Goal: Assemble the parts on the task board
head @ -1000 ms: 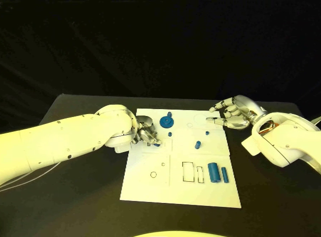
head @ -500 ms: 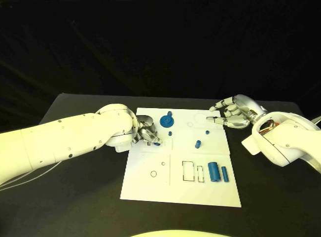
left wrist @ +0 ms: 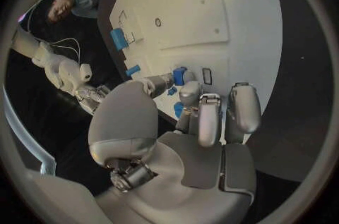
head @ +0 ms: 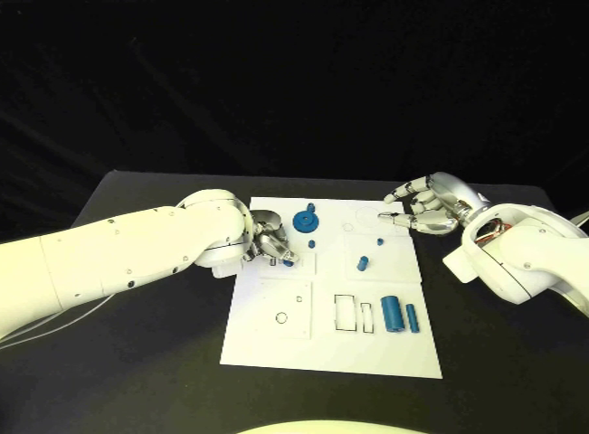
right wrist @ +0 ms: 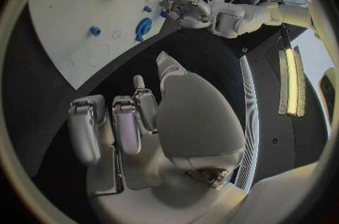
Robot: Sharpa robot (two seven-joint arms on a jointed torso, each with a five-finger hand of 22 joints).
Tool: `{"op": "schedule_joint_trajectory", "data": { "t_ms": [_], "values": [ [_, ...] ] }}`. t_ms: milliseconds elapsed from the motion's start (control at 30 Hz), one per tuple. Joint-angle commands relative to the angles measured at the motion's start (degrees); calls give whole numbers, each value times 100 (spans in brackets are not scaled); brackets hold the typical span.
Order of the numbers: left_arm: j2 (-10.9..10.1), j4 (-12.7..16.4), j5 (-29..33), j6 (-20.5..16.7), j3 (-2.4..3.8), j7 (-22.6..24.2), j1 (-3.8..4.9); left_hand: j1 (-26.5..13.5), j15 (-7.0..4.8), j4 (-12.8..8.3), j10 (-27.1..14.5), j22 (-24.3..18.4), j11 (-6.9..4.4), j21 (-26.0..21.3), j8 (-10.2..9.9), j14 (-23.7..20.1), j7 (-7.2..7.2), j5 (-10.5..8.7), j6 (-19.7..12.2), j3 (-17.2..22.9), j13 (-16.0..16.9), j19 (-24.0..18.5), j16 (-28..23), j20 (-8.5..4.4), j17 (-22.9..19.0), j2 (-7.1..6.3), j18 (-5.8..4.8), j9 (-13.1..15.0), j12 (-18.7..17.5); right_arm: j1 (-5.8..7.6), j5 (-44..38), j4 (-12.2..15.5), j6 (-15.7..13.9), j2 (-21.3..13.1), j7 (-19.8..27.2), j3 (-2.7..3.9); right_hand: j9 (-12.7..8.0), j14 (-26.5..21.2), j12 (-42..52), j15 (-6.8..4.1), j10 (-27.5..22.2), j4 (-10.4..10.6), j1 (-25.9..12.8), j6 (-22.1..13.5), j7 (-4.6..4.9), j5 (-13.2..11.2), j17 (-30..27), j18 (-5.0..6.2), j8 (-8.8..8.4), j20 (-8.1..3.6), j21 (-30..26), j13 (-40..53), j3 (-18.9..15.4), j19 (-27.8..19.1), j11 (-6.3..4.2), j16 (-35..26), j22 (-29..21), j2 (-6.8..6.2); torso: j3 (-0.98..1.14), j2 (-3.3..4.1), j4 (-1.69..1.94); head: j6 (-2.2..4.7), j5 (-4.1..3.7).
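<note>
White and flat, the rectangular task board [head: 331,339] lies in the middle of the matte black table [head: 137,362], printed with thin black outlines of circles and rectangles. The silver, smooth-shelled left hand [head: 268,240] rests over the board's left edge, its fingertips [left wrist: 185,76] pinching a small blue part [left wrist: 179,75] above the surface. A round blue gear-like disc [head: 306,220] stands just beside that hand; a tiny blue peg [head: 312,244] sits below it. A short blue stub [head: 364,264] and a small blue dot-like piece [head: 377,241] lie near the board's centre. A thick blue cylinder [head: 392,314] and a slimmer blue bar [head: 412,317] lie side by side. The silver right hand [head: 424,204] hovers at the board's far right corner, fingers loosely curled and apart, gripping nothing.
</note>
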Motion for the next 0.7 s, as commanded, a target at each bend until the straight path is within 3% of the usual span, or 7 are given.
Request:
{"op": "schedule_joint_trajectory", "data": {
  "t_ms": [33, 700],
  "values": [
    [28, -2, 34, 64, -3, -3, -6, -71, -41, 33, 12, 12, 9, 25, -24, 490, -4, 13, 48, -90, 5, 40, 20, -11, 1192, 2, -70, 4, 23, -4, -32, 0, 49, 4, 79, 1, -8, 580, -13, 7, -12, 0, -38, -53, -2, 34, 1440, -39, 45, 9, 26, 328, 44, 610, -1, -2, 1508, 43, -1, 2, 2, -5, 1],
    [75, -50, 73, 15, -14, -1, -9, -236, -37, 311, 9, 19, 16, 16, -83, 492, 4, 15, 99, -655, 22, 49, 18, -12, 1196, -56, -72, 54, 24, -5, -31, -20, -61, -1, 85, 1, -9, 567, -25, 7, -26, 2, -51, -57, -1, 27, 1389, -39, 49, 9, 26, 314, 39, 610, 0, -21, 1508, 37, -3, 1, 7, -31, -15]
  ]
}}
